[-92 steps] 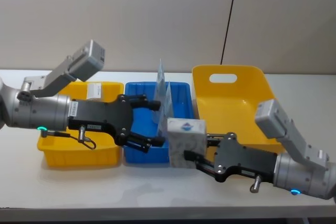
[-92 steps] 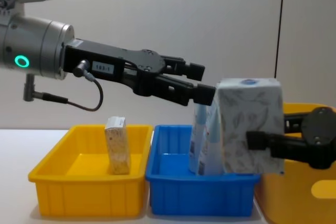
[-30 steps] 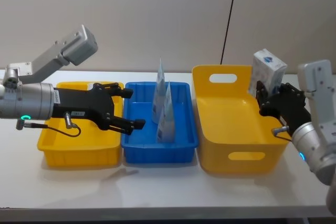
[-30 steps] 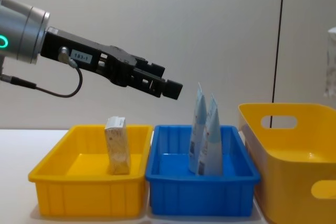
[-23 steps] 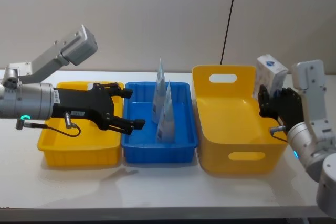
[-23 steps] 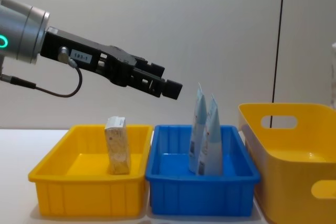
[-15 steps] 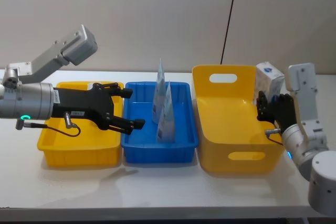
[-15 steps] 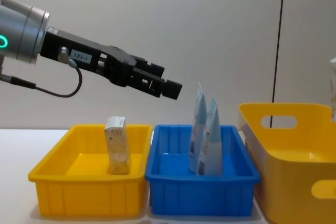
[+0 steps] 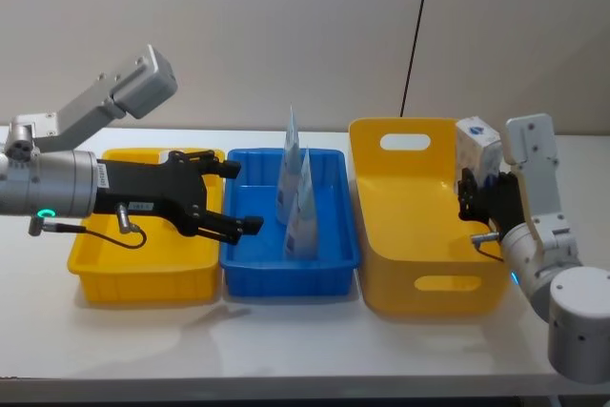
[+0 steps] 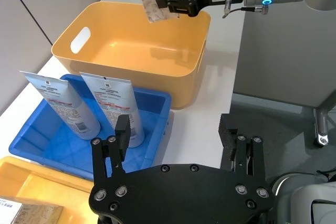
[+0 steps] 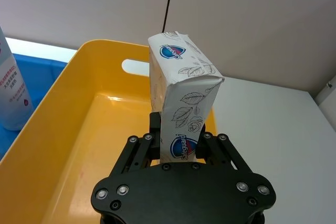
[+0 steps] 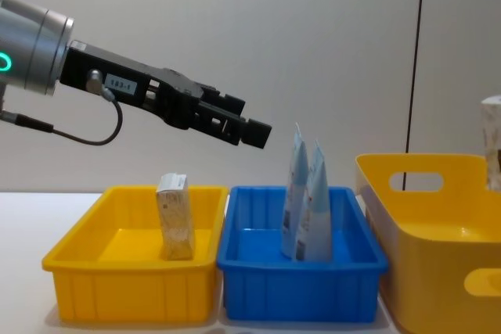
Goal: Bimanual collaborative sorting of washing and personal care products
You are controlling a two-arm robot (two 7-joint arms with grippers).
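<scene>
The white leaf-print pack, blue mark uppermost, stands upright at the right of the head view, held in the air over the right-hand side of the tall yellow bin. The right claw is closed on the pack's lower half, one finger on each broad face. The step in hand appears to be placing the pack in this bin. To do it well, the claw should probably carry the pack inward until it clears the rim, lower it upright close to the bin floor, and only then release, so that it neither catches the wall nor topples.

At centre left of the head view the left claw hangs spread wide and empty above the seam between the shallow yellow bin and the blue bin.

Count: one pack; two tubes, upright in the blue bin; one beige carton, upright in the shallow yellow bin; three bins side by side on the desk.
</scene>
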